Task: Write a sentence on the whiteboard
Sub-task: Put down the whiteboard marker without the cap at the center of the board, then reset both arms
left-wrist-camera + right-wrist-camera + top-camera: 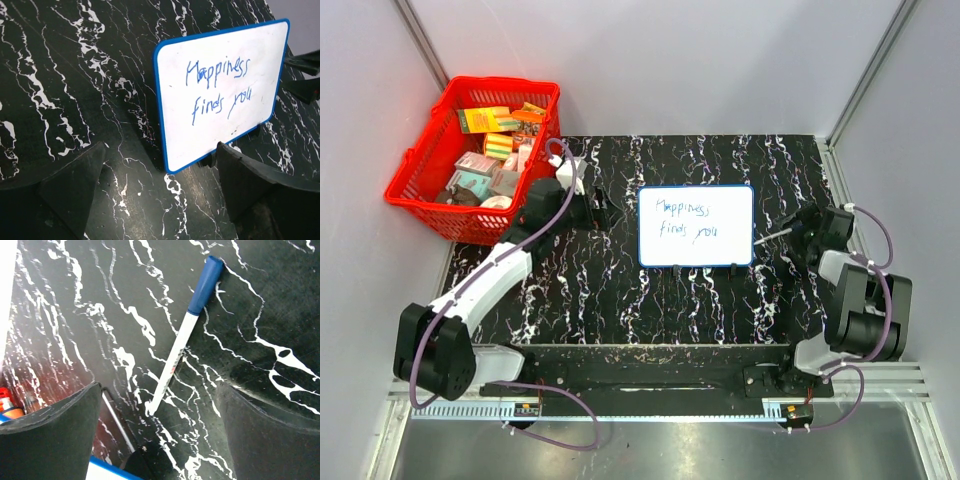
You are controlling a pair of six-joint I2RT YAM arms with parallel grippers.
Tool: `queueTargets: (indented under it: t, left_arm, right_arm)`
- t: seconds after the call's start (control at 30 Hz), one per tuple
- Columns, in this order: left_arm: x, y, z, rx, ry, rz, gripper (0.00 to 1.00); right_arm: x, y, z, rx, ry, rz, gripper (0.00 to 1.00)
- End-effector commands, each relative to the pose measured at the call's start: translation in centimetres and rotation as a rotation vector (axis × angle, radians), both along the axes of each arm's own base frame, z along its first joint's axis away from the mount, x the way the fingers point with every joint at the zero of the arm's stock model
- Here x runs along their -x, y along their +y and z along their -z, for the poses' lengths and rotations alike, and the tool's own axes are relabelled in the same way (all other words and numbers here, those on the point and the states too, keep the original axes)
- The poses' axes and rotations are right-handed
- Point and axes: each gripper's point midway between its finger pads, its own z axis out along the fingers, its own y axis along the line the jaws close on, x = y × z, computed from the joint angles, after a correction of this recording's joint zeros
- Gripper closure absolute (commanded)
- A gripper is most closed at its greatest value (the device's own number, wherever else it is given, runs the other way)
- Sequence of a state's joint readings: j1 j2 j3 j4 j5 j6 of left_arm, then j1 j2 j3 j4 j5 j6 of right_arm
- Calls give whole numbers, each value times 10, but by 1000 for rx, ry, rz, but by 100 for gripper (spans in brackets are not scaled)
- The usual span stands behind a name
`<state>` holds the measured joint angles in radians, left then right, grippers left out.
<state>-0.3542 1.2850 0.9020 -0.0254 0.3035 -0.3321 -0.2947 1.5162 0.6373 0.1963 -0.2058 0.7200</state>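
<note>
Whiteboard (696,226) at centre of table (580,295), sentence (218,87) in 2 blue lines. Likely light, stiff, prone to skid; best pinned at 9 o'clock rim. Capped marker (182,332) loose at its 3 o'clock, under right gripper (160,387), spread wide, empty. Left gripper (160,150) at 9 o'clock, wide, empty

**CAMERA PLACEMENT: ONE OVERHEAD, TWO WRIST-MOUNTED**

Top external: set high above the near edge of the table (620,290) and tilted down over its whole top. It is the widest view.

Left wrist: raised well above the surface, looking obliquely between the fingers of the left gripper (160,150) at the whiteboard (220,95). The overhead view also shows the whiteboard.

Right wrist: close, looking steeply down between the fingers of the right gripper (160,385) onto a marker (182,335). The overhead view shows the marker just right of the whiteboard.
</note>
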Motion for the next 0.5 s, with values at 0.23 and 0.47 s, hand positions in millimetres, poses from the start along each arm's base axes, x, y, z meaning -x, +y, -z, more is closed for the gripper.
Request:
queueTargets:
  t: [0.23,0.47]
  left_arm:
    - [-29,45,-23,-48,-80,-334,3]
    - [-19,70,-25,-193,-183,-429,3]
  right_arm:
    - [0,-5,-105,173,-298,-28,0]
    - [29,-10,-201,477,-455,-5,0]
